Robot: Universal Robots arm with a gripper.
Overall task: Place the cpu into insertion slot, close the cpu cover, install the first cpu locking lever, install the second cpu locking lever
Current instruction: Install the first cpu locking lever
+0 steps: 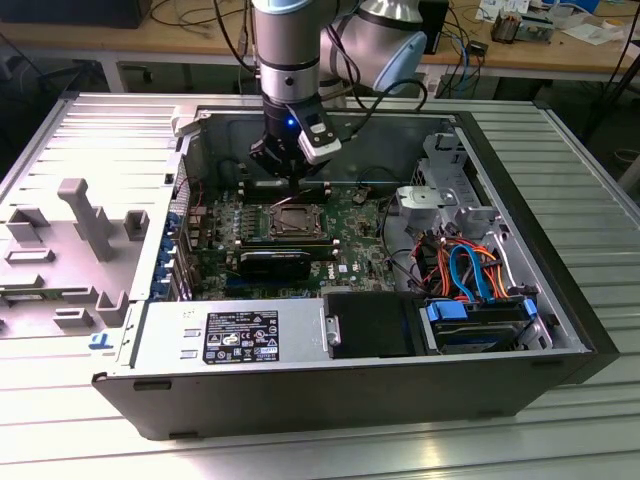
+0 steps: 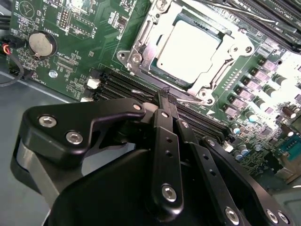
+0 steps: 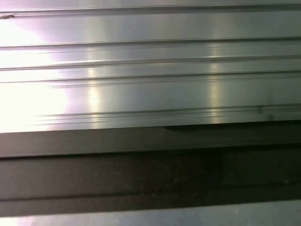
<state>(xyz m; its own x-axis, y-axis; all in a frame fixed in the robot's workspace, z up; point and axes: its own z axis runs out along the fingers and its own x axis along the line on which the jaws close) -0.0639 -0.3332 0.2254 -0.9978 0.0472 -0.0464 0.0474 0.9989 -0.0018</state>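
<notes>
Jaws of the gripper (image 2: 167, 96) clenched together, grasping nothing, tips just short of the socket's edge over the memory slots (image 2: 117, 84). Cpu (image 2: 188, 49) sits in the slot (image 1: 291, 216), upper centre of the second wrist view, cover (image 2: 141, 44) closed around it. Arm (image 1: 290, 60) hangs over the open case (image 1: 560, 300) at top centre of the exterior view.

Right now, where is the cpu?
The cpu sits in the slot on the green board, framed by the cover, just beyond the tool in the second wrist view.
</notes>
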